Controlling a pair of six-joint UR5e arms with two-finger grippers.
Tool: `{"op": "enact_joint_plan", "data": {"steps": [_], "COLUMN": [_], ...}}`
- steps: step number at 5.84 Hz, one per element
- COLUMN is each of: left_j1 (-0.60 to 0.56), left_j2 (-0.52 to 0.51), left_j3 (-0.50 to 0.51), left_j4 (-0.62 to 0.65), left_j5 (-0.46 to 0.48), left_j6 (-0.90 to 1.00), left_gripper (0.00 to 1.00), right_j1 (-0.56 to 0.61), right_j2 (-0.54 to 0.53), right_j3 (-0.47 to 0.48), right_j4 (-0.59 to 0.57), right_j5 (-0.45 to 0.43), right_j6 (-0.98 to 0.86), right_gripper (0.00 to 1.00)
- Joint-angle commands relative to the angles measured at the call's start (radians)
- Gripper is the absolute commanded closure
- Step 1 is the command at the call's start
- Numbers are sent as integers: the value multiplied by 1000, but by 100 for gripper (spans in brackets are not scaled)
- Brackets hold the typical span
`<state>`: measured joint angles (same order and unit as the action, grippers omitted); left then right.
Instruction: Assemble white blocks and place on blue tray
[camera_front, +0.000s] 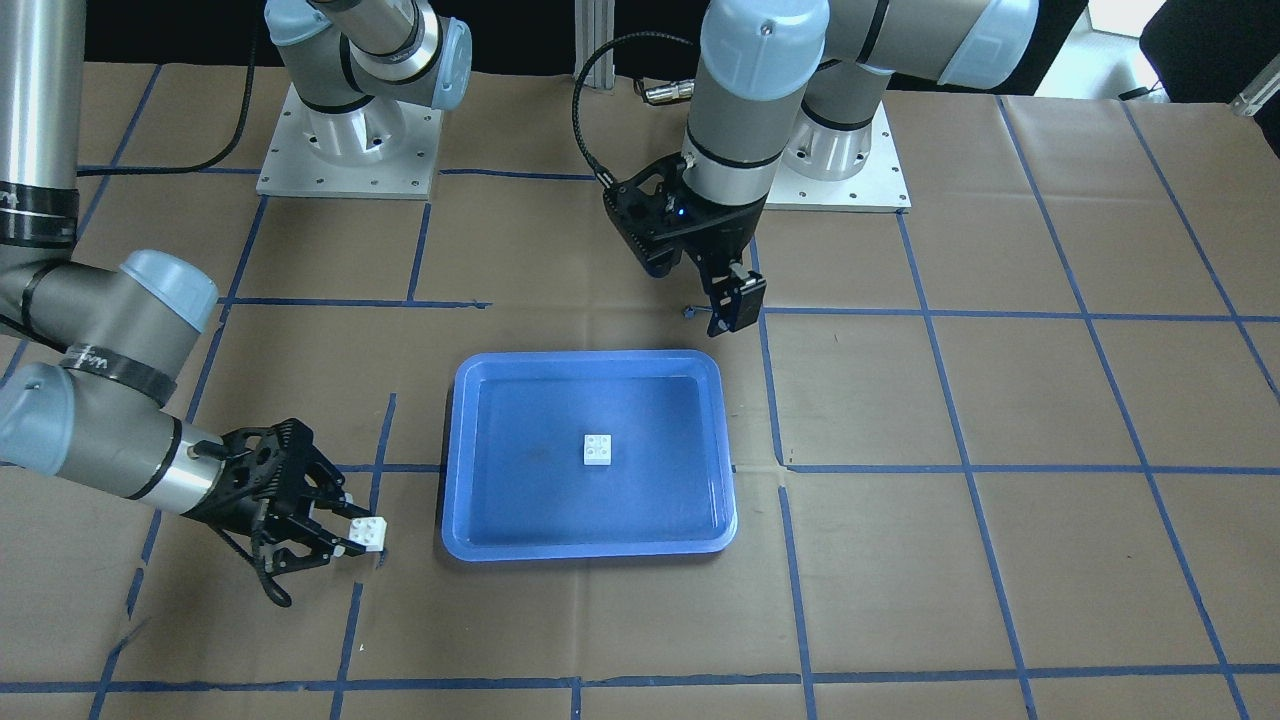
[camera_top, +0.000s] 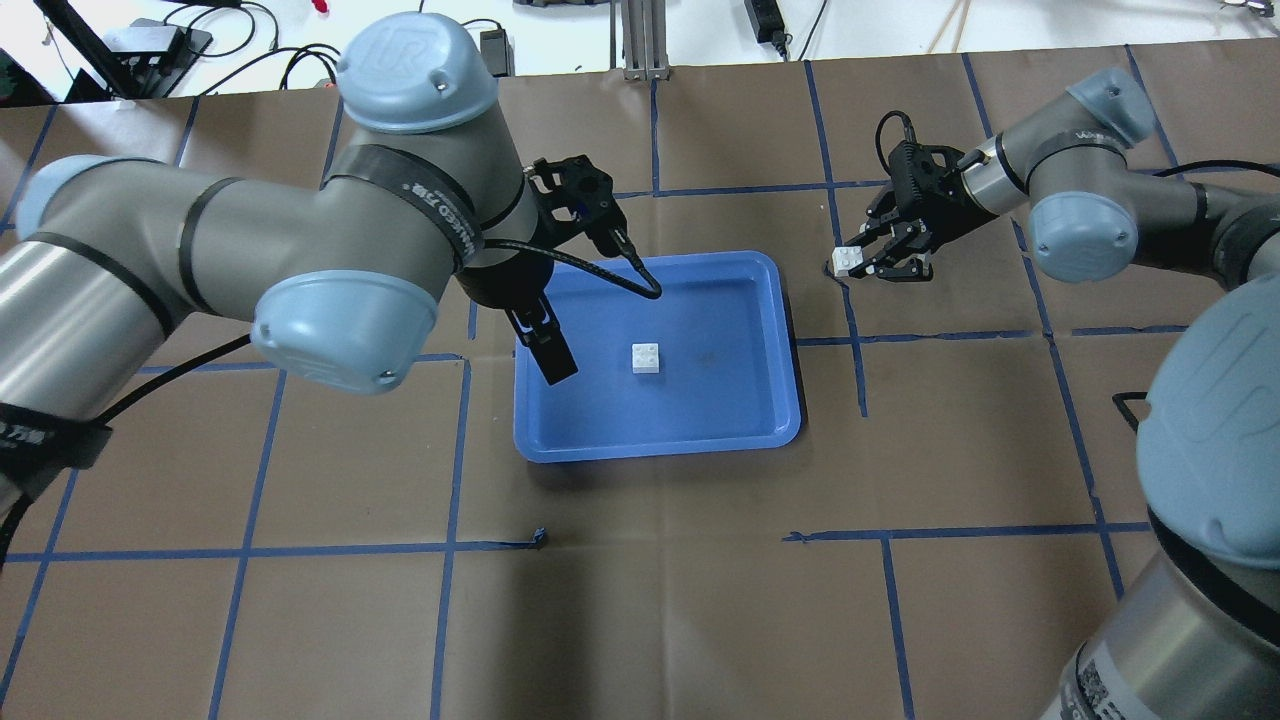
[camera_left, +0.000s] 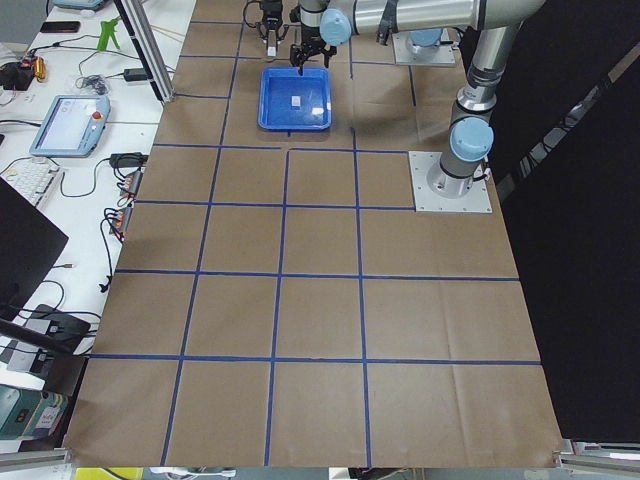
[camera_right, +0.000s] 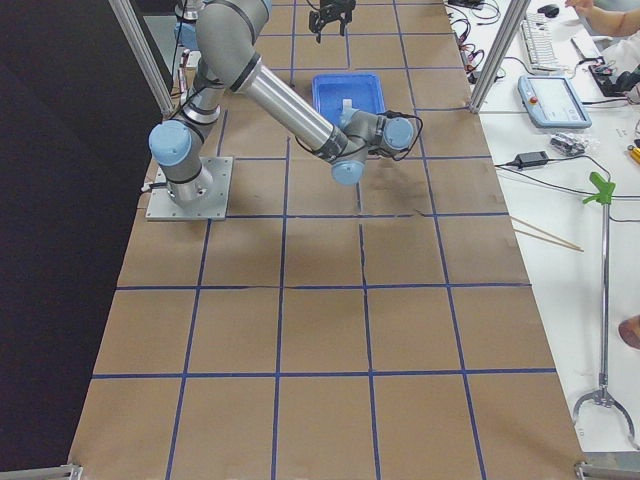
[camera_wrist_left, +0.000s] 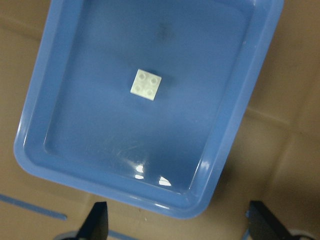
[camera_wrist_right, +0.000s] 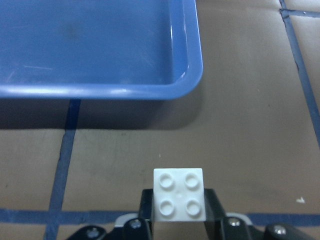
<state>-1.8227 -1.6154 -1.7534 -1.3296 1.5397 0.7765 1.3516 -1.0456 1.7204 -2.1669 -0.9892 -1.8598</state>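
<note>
ROBOT MID-ASSEMBLY: The right tool (camera_front: 345, 532) is gripping one tiny white square plastic brick (camera_wrist_right: 180, 201), studs up, just outside a corner of the large shallow blue plastic tray (camera_top: 788, 340), while its twin (camera_wrist_left: 147, 84) is lying studs up near the tray's middle. From the right tool, the twin is lying to the robot's left, across the rim and slightly nearer the base. The left tool (camera_wrist_left: 181, 222) is hovering open and empty over the tray on the brown paper tabletop (camera_front: 1000, 560).

Block (camera_front: 598, 451) in tray (camera_front: 590, 548); 2nd block (camera_front: 367, 534) outside.
</note>
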Motion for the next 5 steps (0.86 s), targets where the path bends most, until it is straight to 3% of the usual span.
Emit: {"op": "enact_joint_plan", "data": {"steps": [1,3,5], "left_j1": [43,161,178], "left_j2": [81,92,107], "left_j3": [33,109,165], "left_j4": [-110,-218,-267], "left_j5": [5,25,57], "left_j6": [-121,-278,-568], "left_gripper": [1,1,1], "right_j1": [110,206,225], "right_j2": [-54,-90,-129], "right_j3": [-5,42,137], "right_j4": [1,-11,-45], "right_j5": [1,4,6], "right_j6": [117,192,203], "right_gripper": [73,73,72]}}
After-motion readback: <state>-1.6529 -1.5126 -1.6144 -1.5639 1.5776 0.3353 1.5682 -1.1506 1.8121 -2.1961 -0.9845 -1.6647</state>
